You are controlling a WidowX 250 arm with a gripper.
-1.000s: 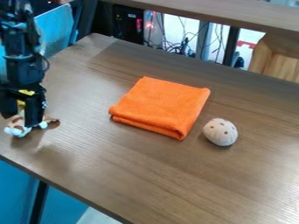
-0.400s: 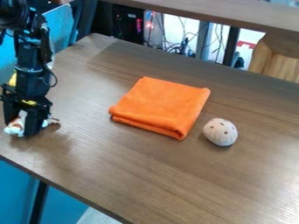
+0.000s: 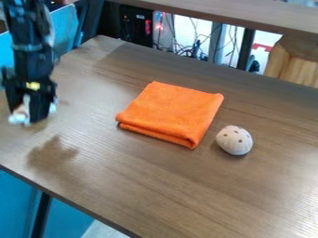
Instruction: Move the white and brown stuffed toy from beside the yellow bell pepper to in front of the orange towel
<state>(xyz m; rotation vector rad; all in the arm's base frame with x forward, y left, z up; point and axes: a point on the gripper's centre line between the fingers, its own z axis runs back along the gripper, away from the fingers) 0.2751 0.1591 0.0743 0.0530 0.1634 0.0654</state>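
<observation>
One black claw (image 3: 27,111): hanging well left of orange cloth (image 3: 172,112), grasping brown-and-white toy (image 3: 19,118). Risk: toy is protruding below claw, inviting slippage through uneven pinch.

Blurred fingers (image 3: 41,106) partly hide the toy (image 3: 19,118) (its shape unclear), and the arm (image 3: 28,35) is cut off above.

Black fingers (image 3: 41,108) closed around small white-and-brown toy (image 3: 18,118), held above counter (image 3: 142,186); soft shadow on wood below fingers, slightly right. Folded orange cloth (image 3: 171,111) flat, well right of fingers. Pale rounded object (image 3: 235,140) with dark spots farther right, near cloth's edge. Tangled cables (image 3: 186,49) beyond counter, up and right from fingers.
</observation>
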